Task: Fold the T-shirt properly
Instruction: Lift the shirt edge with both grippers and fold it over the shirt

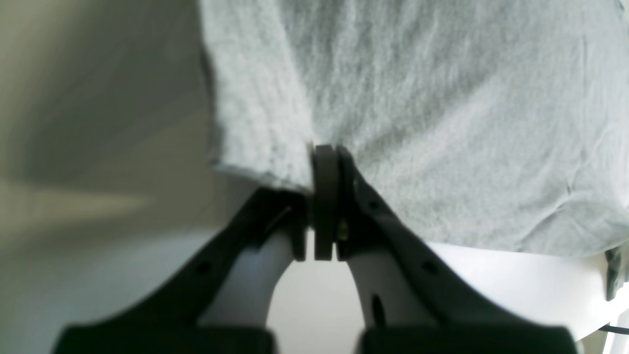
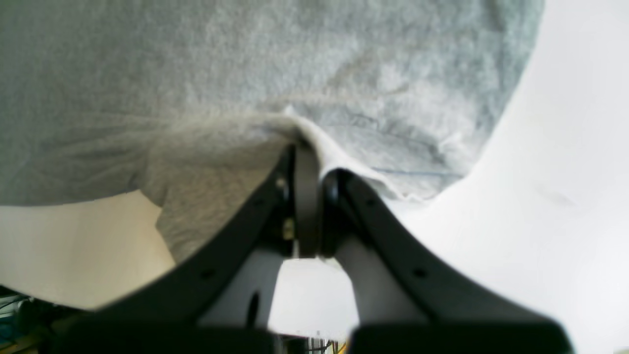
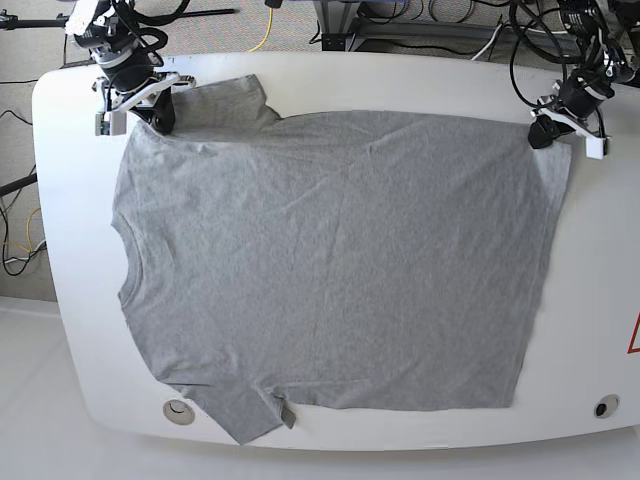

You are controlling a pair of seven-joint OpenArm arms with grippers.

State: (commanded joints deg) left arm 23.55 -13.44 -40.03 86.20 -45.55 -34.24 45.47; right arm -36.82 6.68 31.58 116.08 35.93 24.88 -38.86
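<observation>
White worktop [image 3: 60,300] carries the T-shirt [image 3: 330,260], spread flat with its plain grey side up. The right gripper [image 2: 307,162] is closed on the cloth near a shoulder, and the left gripper [image 1: 327,162] is closed on a hem corner. I judge the cotton light, soft and limp; it sags, so holding edges and corners is best.

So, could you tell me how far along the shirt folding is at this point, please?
Done: the T-shirt lies spread nearly flat on the white table, plain side up, collar towards the base view's left. In hand: the left gripper pinches the hem corner and the right gripper pinches the shoulder by the far sleeve, fingers closed on cloth. Left: every fold; no fold is visible yet.
</observation>
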